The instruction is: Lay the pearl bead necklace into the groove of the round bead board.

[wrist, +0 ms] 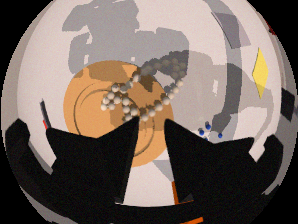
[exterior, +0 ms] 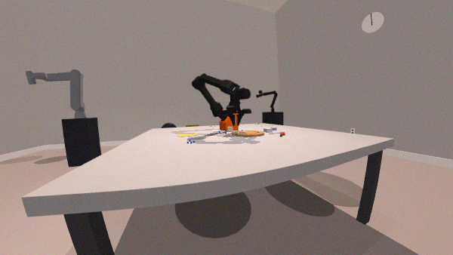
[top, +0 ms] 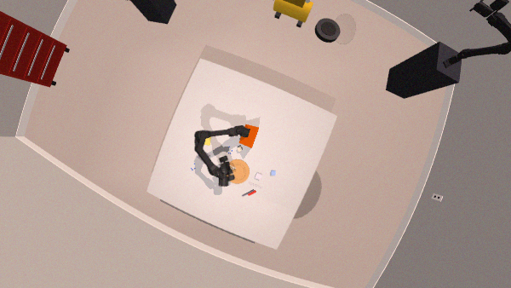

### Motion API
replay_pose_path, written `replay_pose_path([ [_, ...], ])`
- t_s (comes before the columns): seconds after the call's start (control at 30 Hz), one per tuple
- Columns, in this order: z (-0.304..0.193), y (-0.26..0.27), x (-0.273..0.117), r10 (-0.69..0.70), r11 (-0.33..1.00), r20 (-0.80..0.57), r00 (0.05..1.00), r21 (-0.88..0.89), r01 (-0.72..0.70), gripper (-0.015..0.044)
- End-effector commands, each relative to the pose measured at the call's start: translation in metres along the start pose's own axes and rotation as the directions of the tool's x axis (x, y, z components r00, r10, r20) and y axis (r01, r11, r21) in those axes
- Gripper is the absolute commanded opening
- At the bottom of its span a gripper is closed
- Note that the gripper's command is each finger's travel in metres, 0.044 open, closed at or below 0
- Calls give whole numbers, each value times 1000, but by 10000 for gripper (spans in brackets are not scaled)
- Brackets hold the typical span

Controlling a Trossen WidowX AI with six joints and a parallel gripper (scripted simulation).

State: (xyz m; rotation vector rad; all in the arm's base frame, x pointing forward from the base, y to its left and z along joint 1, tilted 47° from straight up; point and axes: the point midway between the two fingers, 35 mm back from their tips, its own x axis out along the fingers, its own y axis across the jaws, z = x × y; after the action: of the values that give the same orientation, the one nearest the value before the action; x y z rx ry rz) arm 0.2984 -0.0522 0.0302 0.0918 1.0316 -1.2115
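The round orange bead board (top: 242,174) (exterior: 254,132) lies flat on the table, its thin ring groove partly covered by beads and shadow. The pearl bead necklace (wrist: 159,107) lies in a bunched, uneven loop. Some beads lie inside the groove ring, others cross the board, and the far end of the loop reaches past its rim. My gripper (wrist: 152,121) hangs low at the board's edge, its fingertips a small gap apart, just short of the nearest beads in the wrist view. I see no bead held between them. In the top view the arm hides part of the board.
Blue beads (top: 192,167) (exterior: 190,142) (wrist: 208,127) and a yellow sheet (top: 207,141) (exterior: 186,135) (wrist: 260,73) lie near the arm. A red pen (top: 252,192), a pale block (top: 258,175) and a blue block (top: 272,173) lie beyond the board. The orange base (top: 250,138) stands nearby.
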Motion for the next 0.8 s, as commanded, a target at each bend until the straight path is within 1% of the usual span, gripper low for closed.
replay_pose_path([
  [0.0,12,-17,0,-22,730,5,1000,684,12,120],
  [0.53,12,-17,0,-22,730,5,1000,684,12,120],
  [0.73,12,-17,16,-22,729,6,1000,684,12,120],
  [0.77,13,-15,7,-12,728,7,1000,685,4,120],
])
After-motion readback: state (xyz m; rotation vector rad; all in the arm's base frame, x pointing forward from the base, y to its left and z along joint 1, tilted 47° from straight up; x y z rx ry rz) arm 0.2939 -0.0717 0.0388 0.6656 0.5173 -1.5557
